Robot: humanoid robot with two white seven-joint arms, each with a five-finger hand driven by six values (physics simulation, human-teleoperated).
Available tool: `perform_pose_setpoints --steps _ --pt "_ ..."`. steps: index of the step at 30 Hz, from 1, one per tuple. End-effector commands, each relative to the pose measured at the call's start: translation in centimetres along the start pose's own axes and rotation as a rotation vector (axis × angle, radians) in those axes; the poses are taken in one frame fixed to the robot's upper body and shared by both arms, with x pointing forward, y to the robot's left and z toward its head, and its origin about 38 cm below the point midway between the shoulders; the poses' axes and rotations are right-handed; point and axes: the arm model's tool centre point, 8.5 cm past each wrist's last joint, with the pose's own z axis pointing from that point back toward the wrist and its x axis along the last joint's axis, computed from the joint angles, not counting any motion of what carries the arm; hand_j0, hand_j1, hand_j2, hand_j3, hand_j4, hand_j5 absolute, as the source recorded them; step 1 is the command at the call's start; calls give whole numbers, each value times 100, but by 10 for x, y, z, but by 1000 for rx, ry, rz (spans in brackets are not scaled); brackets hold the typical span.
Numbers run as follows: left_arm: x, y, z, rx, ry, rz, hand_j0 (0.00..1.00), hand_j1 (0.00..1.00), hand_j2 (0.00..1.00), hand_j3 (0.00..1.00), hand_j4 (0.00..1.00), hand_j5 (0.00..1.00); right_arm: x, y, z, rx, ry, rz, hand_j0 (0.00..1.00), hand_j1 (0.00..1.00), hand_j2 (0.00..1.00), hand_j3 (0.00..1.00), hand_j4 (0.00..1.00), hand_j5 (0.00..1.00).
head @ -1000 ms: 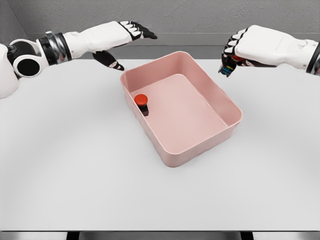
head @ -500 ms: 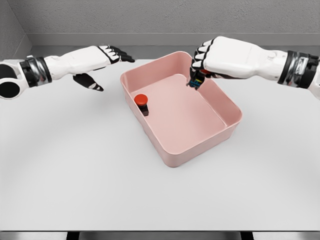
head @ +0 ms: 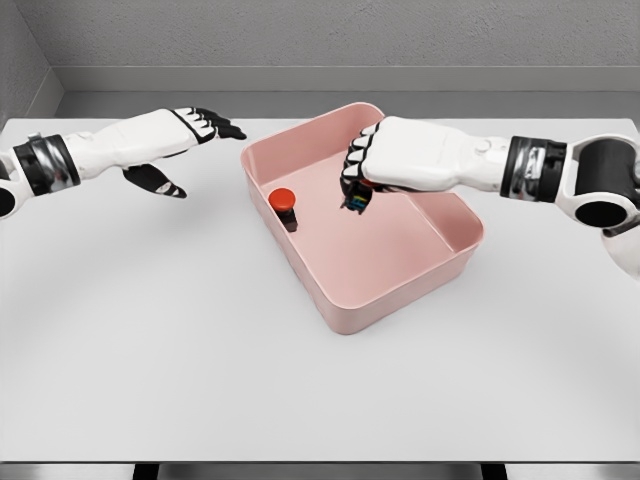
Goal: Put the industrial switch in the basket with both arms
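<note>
We saw a small dark industrial switch (head: pixel 355 200) with coloured marks clamped in the curled fingers of the right hand (head: pixel 385 160), which held it above the floor of the pink basket (head: pixel 400 290), toward its 12 o'clock end, probably so that it could fall inside the walls when released. A second switch with a red button (head: pixel 284 203) stood upright on the basket floor at about 9 o'clock, just beside the left wall. The left hand (head: pixel 190 130) hovered over the white table (head: pixel 150 330), outside the basket at 10 o'clock, fingers spread and holding nothing, in our judgement because its part was done.
</note>
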Motion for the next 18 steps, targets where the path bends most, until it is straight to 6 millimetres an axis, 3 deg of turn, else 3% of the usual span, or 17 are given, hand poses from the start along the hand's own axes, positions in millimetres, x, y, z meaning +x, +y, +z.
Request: perform_pose_setpoints --steps 1,2,7,13,18 --pt "0 0 1 3 1 5 100 100 100 100 100 100 0 5 -10 7 0 -5 43 43 43 43 43 43" --pt "0 0 0 2 1 5 100 100 100 100 100 100 0 5 -11 7 -1 -8 44 44 44 44 44 44" --pt "-2 -2 4 -4 9 6 100 100 100 100 100 100 -7 9 -7 12 21 -25 66 66 66 66 66 66" --pt "-6 -9 14 -28 28 10 100 100 100 100 100 100 -12 13 -5 18 34 -36 74 74 74 74 74 74" --pt "-9 -9 19 -27 39 10 100 100 100 100 100 100 -8 12 -16 -3 17 -45 73 73 73 73 73 73"
